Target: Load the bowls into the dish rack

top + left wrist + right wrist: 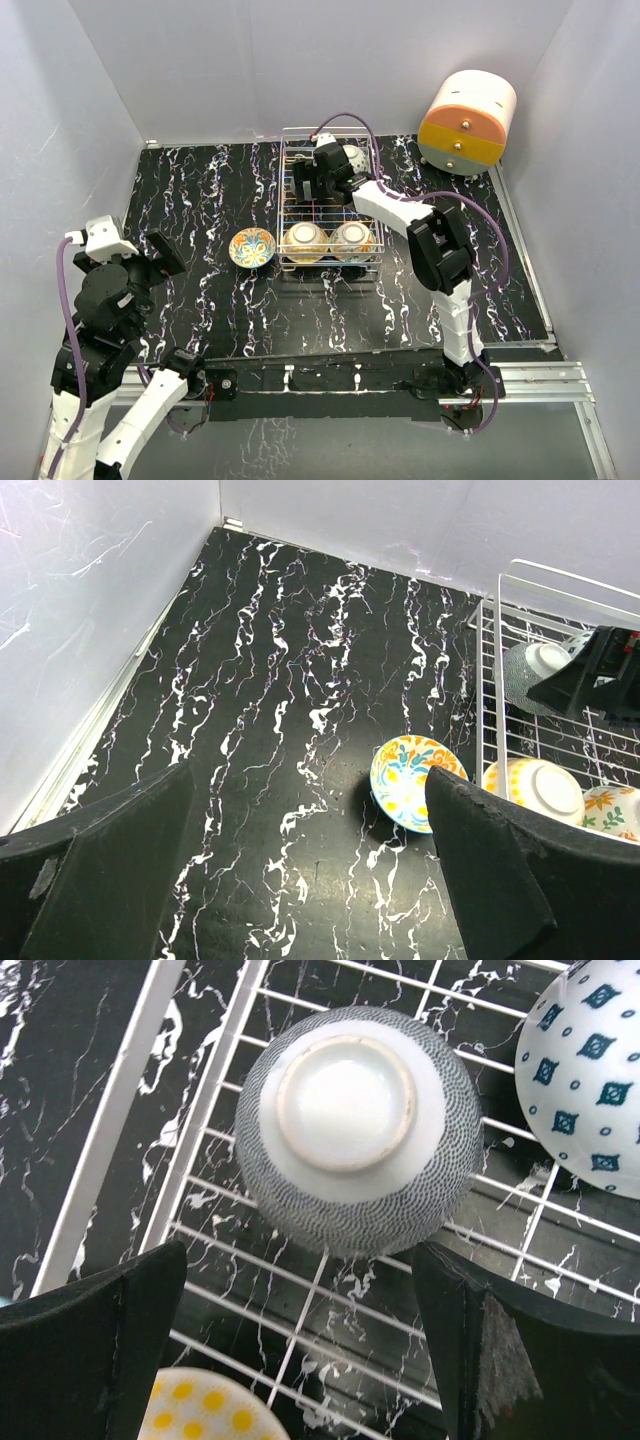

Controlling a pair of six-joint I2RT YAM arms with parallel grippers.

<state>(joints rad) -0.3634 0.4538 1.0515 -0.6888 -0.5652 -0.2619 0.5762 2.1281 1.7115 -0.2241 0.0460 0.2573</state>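
Surface: a black marble-look table top [200,300] with white veining is lying flat and matte.
Room: plain pale walls [200,70] are closing in the left, far and right sides; a metal rail [540,375] is running along the near edge.
Rack: the dish rack [283,200], a rectangular low-sided basket of thin silver wire, is standing mid-table toward the far side.
Loaded bowls: four round glazed bowls are sitting inside, outsides showing: a grey-stippled bowl [355,1130] far left, a blue-diamond bowl [590,1080] far right, a yellow-dotted bowl [535,790] near left, a fourth bowl [352,240] near right.
Loose bowl: the floral bowl [252,247] is resting inside-up on the table, just beside the rack's near-left corner.
Cabinet: a smooth orange-and-cream cylindrical cabinet [467,120] is standing far right.
Right claw: the right gripper [300,1260] is hovering above the grey-stippled bowl, jaws spread wide, gripping nothing.
Left claw: the left gripper [310,780] is hanging over the near left, jaws wide and empty, well apart from the floral bowl.
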